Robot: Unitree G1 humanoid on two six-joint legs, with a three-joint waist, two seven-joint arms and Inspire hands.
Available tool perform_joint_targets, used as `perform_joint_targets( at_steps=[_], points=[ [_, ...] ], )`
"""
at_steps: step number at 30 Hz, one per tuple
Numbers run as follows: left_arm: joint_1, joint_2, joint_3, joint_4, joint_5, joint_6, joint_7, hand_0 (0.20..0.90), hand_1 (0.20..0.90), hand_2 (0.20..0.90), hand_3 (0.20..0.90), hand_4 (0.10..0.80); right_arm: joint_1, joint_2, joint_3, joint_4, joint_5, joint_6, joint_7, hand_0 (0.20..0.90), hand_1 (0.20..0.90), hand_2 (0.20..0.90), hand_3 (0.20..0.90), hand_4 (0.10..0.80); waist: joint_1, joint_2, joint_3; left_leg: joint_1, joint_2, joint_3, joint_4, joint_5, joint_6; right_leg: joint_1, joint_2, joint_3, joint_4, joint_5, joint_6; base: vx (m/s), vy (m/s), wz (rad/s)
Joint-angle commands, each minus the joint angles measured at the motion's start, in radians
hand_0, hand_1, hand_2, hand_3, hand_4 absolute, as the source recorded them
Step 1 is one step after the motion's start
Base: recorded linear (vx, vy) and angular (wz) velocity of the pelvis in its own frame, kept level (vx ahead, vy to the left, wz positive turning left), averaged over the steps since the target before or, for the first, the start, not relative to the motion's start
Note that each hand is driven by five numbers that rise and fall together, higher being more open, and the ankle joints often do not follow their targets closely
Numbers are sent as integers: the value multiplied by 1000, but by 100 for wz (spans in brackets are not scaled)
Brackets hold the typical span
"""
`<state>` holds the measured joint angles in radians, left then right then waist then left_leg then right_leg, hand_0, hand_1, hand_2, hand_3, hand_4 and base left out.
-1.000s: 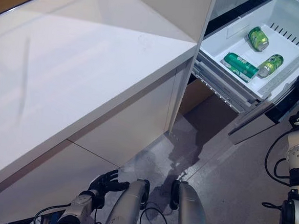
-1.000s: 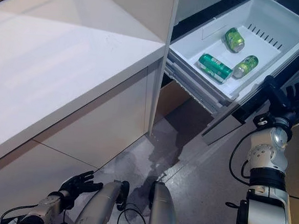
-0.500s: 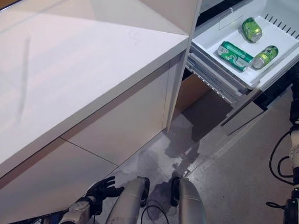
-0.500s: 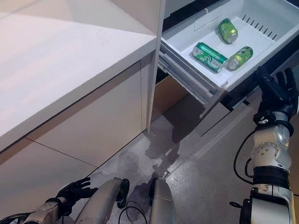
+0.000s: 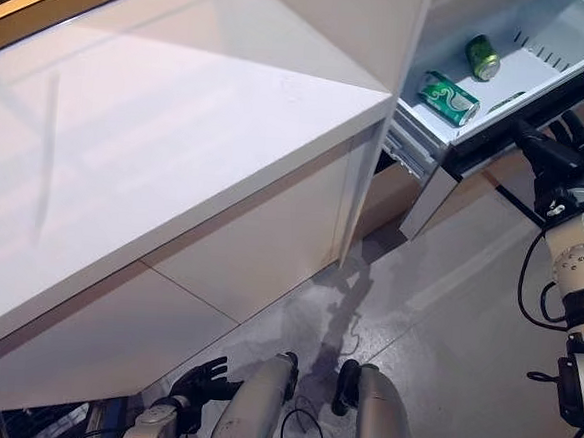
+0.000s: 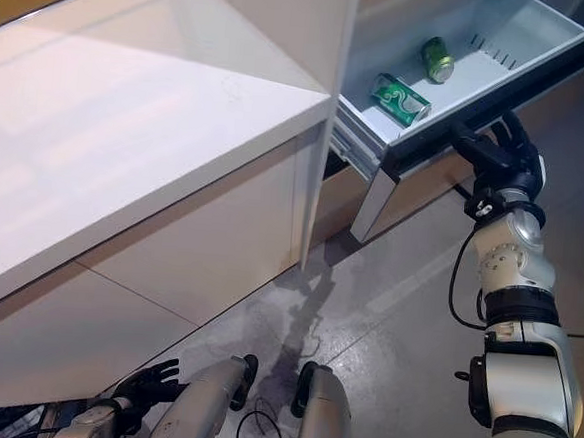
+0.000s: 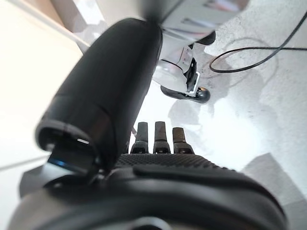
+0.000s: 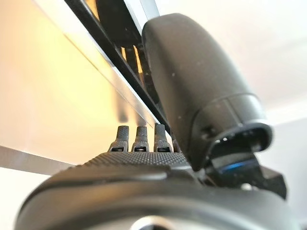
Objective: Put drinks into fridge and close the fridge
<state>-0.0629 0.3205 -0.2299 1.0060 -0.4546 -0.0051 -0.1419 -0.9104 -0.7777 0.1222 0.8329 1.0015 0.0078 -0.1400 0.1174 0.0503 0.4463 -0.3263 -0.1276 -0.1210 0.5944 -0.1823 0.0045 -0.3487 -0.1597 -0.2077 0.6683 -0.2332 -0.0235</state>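
Observation:
The fridge's white drawer [image 5: 556, 54] stands partly pulled out at the upper right. Green cans lie in it: one on its side near the front [image 5: 448, 97], one further back [image 5: 481, 57]. A third is mostly hidden behind the drawer's dark front edge. My right hand [image 5: 560, 160] is open, its straight fingers against the drawer's front panel [image 8: 53, 91]. My left hand [image 5: 197, 386] hangs low by the floor, open and empty, with its straight fingers [image 7: 158, 139] in the left wrist view.
A long white counter [image 5: 157, 139] with white cabinet fronts [image 5: 250, 246] fills the left side. A tall white side panel [image 5: 375, 185] stands between counter and fridge. Grey floor [image 5: 446, 310] lies in front of the drawer.
The drawer has slid further into the fridge, and less of its bin shows. My right hand has moved in with the drawer's front. The camera has shifted too.

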Motion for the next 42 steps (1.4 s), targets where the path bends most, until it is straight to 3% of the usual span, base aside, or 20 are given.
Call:
perform_joint_targets(
  at_steps=[1, 12, 19, 23, 26, 30, 33, 37, 42],
  points=[
    [57, 69, -53, -33, 11, -16, -16, 900, 900, 900, 900, 800, -259, 67, 90, -69, -41, -80, 134, 900, 900, 900, 900, 800, 117, -23, -72, 42, -18, 5, -45, -17, 89, 85, -16, 48, -42, 45, 0, 44, 43, 26],
    [84, 81, -55, -1, 51, -40, -47, 900, 900, 900, 900, 800, -249, 55, 69, -16, -57, -120, 51, 900, 900, 900, 900, 800, 138, -49, -121, 129, -18, -29, -191, 30, 82, 192, -37, 34, -261, 145, 62, 66, -7, 16],
    [81, 91, -49, -8, 51, -40, -55, 900, 900, 900, 900, 800, -162, 41, 20, -66, -132, -183, -2, 900, 900, 900, 900, 800, 105, -78, -163, 178, 8, -11, -250, 38, 73, 251, -10, 56, -396, 202, 84, 13, -88, -5],
    [81, 95, -32, -18, 39, -37, -69, 900, 900, 900, 900, 800, -91, 10, 12, -139, -198, -147, 12, 900, 900, 900, 900, 800, 80, -90, -188, 208, 21, -1, -291, 50, 68, 274, 6, 74, -447, 220, 87, -10, -87, -10],
    [90, 87, 4, -19, 36, -35, -66, 900, 900, 900, 900, 800, 78, -35, -42, -288, -269, -125, 36, 900, 900, 900, 900, 800, 30, -101, -224, 243, 36, 18, -347, 66, 60, 294, 31, 102, -503, 236, 88, -17, -96, -18],
    [93, 68, 47, 7, 35, -33, -53, 900, 900, 900, 900, 800, 296, 4, -138, -442, -297, -126, 26, 900, 900, 900, 900, 800, -18, -108, -267, 283, 54, 48, -429, 94, 45, 315, 58, 124, -560, 247, 84, -42, -100, -19],
    [98, 48, 82, 33, 46, -40, -55, 900, 900, 900, 900, 800, 468, 81, -185, -527, -345, -125, 28, 900, 900, 900, 900, 800, -50, -106, -299, 312, 65, 67, -495, 119, 33, 328, 74, 132, -596, 254, 84, -41, -105, -30],
    [137, 17, 113, 37, 70, -47, -58, 900, 900, 900, 900, 800, 719, 182, -226, -561, -433, -105, 117, 900, 900, 900, 900, 800, -89, -95, -334, 349, 79, 92, -565, 148, 20, 352, 97, 135, -641, 262, 83, -34, -97, -20],
    [152, -5, 130, 43, 73, -38, -68, 900, 900, 900, 900, 800, 858, 281, -183, -466, -441, -69, 234, 900, 900, 900, 900, 800, -119, -92, -351, 376, 92, 131, -594, 157, 9, 376, 113, 125, -675, 266, 77, -48, -57, -17]
  ],
)
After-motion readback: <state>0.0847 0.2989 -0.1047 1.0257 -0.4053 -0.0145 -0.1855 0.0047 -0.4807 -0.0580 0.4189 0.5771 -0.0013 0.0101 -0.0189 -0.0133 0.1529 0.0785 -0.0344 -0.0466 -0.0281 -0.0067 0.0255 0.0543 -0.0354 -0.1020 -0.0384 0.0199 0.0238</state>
